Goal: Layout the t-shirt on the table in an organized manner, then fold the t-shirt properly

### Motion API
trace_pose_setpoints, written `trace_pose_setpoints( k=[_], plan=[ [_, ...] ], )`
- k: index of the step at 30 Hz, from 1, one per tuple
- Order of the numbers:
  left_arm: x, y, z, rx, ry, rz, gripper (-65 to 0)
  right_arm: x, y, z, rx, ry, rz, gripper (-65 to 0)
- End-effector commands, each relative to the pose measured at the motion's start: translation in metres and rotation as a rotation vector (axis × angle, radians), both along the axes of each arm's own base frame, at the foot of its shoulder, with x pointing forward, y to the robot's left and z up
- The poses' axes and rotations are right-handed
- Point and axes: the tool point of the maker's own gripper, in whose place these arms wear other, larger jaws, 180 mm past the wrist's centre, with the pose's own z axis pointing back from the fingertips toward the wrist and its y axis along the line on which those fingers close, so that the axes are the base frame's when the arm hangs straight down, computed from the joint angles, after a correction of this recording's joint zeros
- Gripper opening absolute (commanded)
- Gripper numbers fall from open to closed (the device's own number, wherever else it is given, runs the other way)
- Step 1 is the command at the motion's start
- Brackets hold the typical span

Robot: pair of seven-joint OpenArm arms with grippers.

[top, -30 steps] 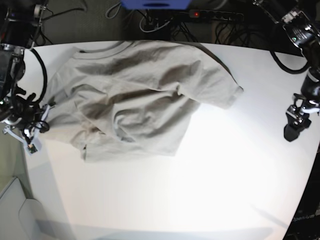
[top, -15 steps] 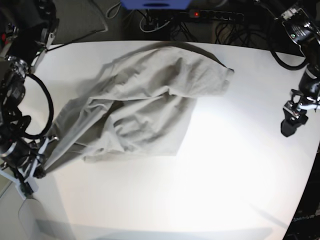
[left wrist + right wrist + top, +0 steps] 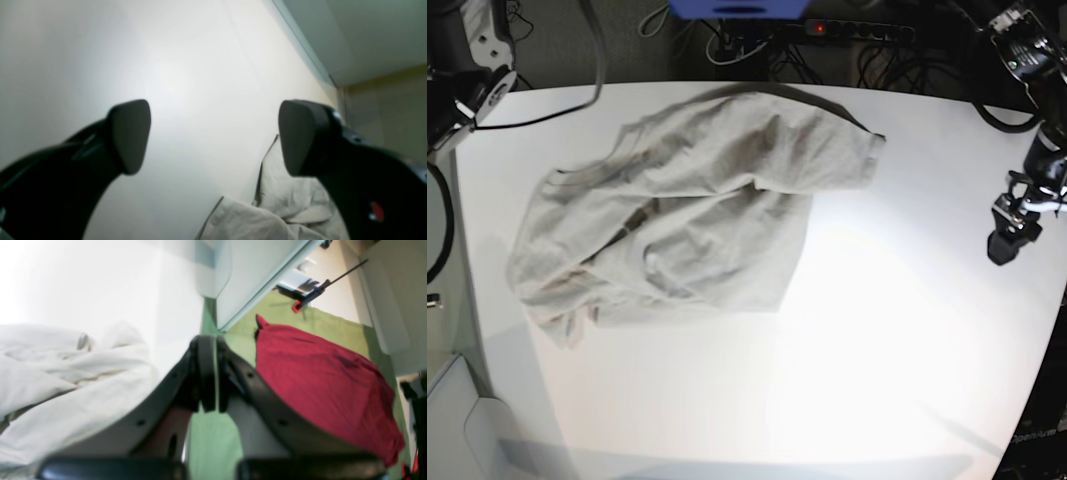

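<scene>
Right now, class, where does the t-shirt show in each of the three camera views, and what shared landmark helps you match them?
Base view: the t-shirt lies crumpled on the upper left part of the table.
Left wrist view: only a rumpled part shows at the bottom, right of centre.
Right wrist view: it fills the lower left.
Shared landmark: the white table under the cloth.

red cloth (image 3: 323, 380), green floor (image 3: 213, 443), power strip (image 3: 847, 30)

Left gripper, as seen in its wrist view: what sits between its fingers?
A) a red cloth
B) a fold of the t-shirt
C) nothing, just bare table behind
C: the left gripper is open, with only the white table between its fingers and the t-shirt lying below.
</scene>
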Motion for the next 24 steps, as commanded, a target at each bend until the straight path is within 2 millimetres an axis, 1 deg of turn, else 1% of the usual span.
trace_pose_setpoints(
  k=[1,2,3,5,7,9,11,13,14,16,18,19,21,24],
  plan=[
    [0.006,0.003,0.016,0.018,-0.050,-0.005,-6.4,0.000,0.000,0.004,-0.027,-0.008,0.018,-65.0],
    [0.007,0.003,0.016,0.018,-0.051,-0.005,-6.4,-0.001,0.003,-0.009,-0.019,0.031,0.030,-65.0],
    [0.007,0.003,0.016,0.018,-0.053,-0.004,-6.3,0.000,0.012,-0.026,-0.008,0.076,0.059,-65.0],
    [0.007,0.003,0.016,0.014,-0.054,-0.003,-6.1,0.005,0.041,-0.053,0.007,0.144,0.135,-65.0],
    [0.008,0.001,0.016,0.007,-0.059,-0.003,-6.0,0.009,0.078,-0.078,0.010,0.211,0.238,-65.0],
    [0.008,-0.001,0.017,0.007,-0.060,-0.007,-6.0,0.013,0.120,-0.093,0.005,0.243,0.360,-64.9],
    [0.007,-0.001,0.015,0.004,-0.056,-0.008,-6.0,0.015,0.154,-0.104,-0.001,0.268,0.460,-64.8],
    [0.006,0.000,0.014,0.007,-0.049,-0.007,-6.0,0.016,0.181,-0.117,-0.001,0.305,0.538,-63.2],
    [0.004,0.001,0.013,0.009,-0.045,-0.006,-6.0,0.020,0.193,-0.120,0.004,0.313,0.573,-61.3],
    [0.003,0.004,0.012,0.016,-0.039,-0.002,-6.0,0.027,0.208,-0.134,0.033,0.356,0.609,-56.0],
    [-0.002,0.005,0.008,0.018,-0.022,-0.001,-6.0,0.036,0.214,-0.152,0.088,0.403,0.619,-49.6],
    [-0.005,0.005,0.007,0.021,-0.019,0.000,-6.0,0.040,0.215,-0.161,0.122,0.419,0.617,-46.5],
    [-0.009,0.005,0.005,0.024,-0.007,-0.001,-6.0,0.047,0.217,-0.175,0.177,0.437,0.614,-42.3],
    [-0.012,0.008,0.002,0.034,0.009,-0.003,-6.0,0.060,0.217,-0.194,0.271,0.446,0.603,-39.2]
  ],
)
